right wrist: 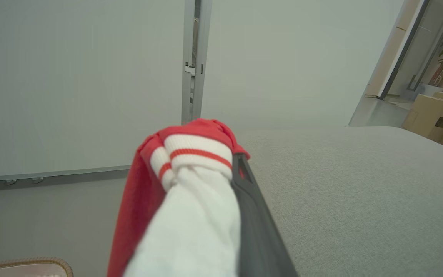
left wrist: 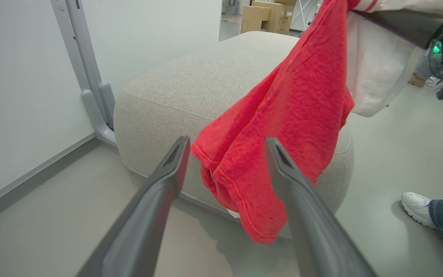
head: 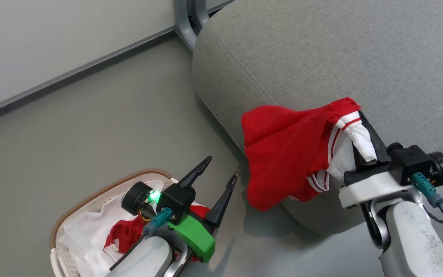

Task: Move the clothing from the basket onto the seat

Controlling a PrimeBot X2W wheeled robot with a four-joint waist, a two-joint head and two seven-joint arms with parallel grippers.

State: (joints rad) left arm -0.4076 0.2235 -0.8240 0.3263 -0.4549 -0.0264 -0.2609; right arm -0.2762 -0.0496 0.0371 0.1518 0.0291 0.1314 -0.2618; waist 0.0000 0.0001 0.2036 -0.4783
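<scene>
The right claw (head: 360, 119) is clenched on a red garment (head: 283, 154) with white striped trim, holding it up at the corner of the grey seat (head: 321, 50). The cloth hangs down past the cushion's rounded edge toward the floor (head: 90, 115) (whether it touches the cushion's side I cannot tell). The left claw (head: 222, 167) stands spread wide, gripping nothing, above the basket (head: 106, 187), where another red piece (head: 123, 232) lies on the white liner (head: 83, 231).
</scene>
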